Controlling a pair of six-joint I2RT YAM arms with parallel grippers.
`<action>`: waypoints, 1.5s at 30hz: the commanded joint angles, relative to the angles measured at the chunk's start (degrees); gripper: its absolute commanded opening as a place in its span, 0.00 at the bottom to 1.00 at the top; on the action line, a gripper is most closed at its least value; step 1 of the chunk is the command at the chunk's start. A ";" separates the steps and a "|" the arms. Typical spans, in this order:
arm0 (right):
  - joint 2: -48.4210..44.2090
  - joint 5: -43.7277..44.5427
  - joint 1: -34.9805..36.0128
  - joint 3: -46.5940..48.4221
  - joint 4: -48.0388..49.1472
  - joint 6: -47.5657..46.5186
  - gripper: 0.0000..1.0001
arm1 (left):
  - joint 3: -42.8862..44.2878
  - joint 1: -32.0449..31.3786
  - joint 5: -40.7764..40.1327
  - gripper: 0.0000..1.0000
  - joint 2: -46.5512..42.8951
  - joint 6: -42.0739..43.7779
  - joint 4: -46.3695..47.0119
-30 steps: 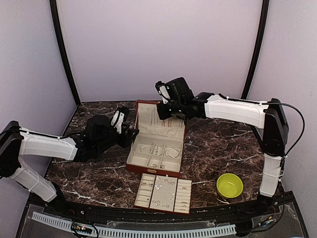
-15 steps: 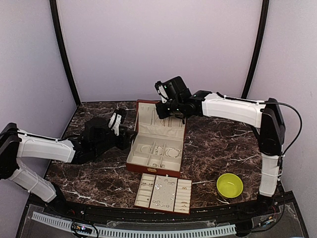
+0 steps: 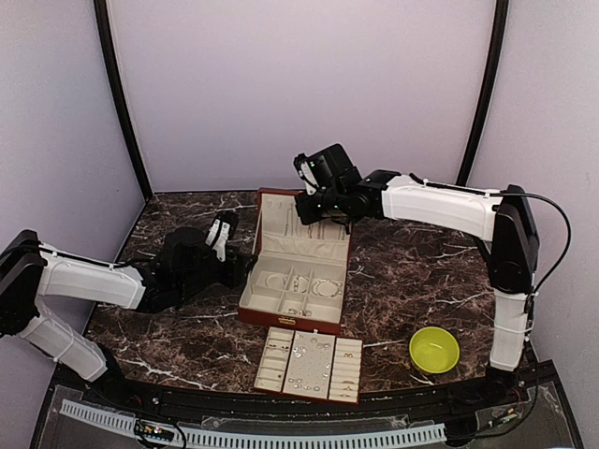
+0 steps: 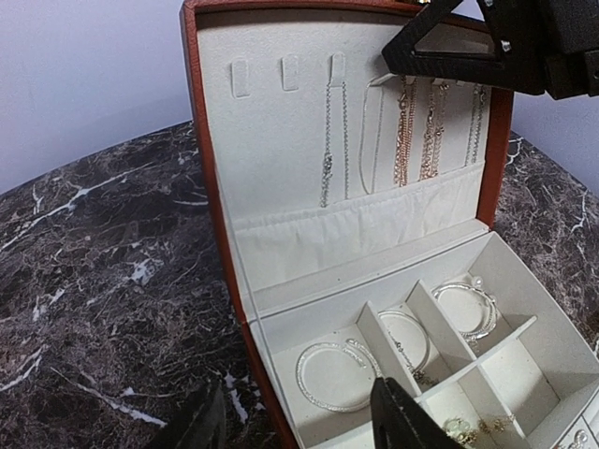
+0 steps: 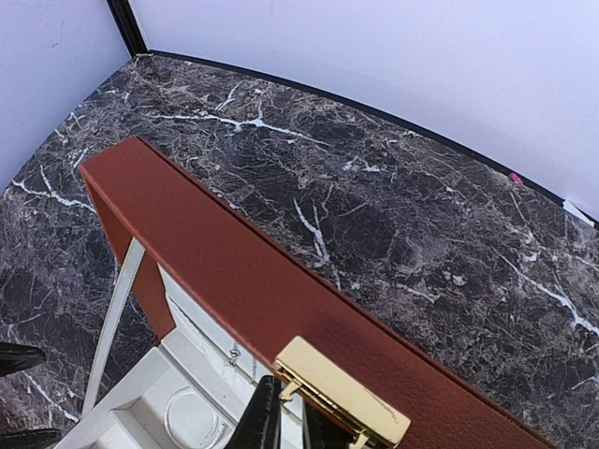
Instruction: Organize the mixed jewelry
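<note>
Your right gripper (image 5: 288, 412) sat at the top of the box (image 4: 211, 187) lid, next to the gold clasp (image 5: 342, 402). Its fingers were close together, likely to hang a chain (image 4: 407, 131) there. You could not tell if it pinched one. Your left gripper (image 4: 299, 421) waited wide and empty beside the box. Jewelry (image 4: 332, 374) lay inside the box, with more in the tray (image 3: 308, 330) in front of it.

Surface is a dark marble-patterned table (image 3: 421, 262) with white veining. Three items sit directly on it. Centre: a reddish-brown box with cream lining (image 3: 281, 322), lid open and standing up at the back. Just in front of it, at the near edge: a flat cream-lined compartment tray (image 3: 284, 363); can't tell if they touch. Near right: a round yellow-green bowl (image 3: 434, 363), well apart from both.
</note>
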 commanded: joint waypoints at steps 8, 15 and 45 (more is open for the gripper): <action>-8.12 -13.14 -0.37 -2.51 1.29 -4.82 0.44 | -0.36 -0.11 -1.07 0.60 -5.54 -4.40 -2.63; -15.95 -18.98 -0.90 -6.46 1.89 -10.64 0.82 | 3.64 5.52 7.17 0.71 -10.86 -7.77 -13.29; 0.44 -10.85 -4.86 5.32 -5.37 -31.15 0.90 | 26.98 13.43 32.90 0.58 15.14 -3.67 -31.17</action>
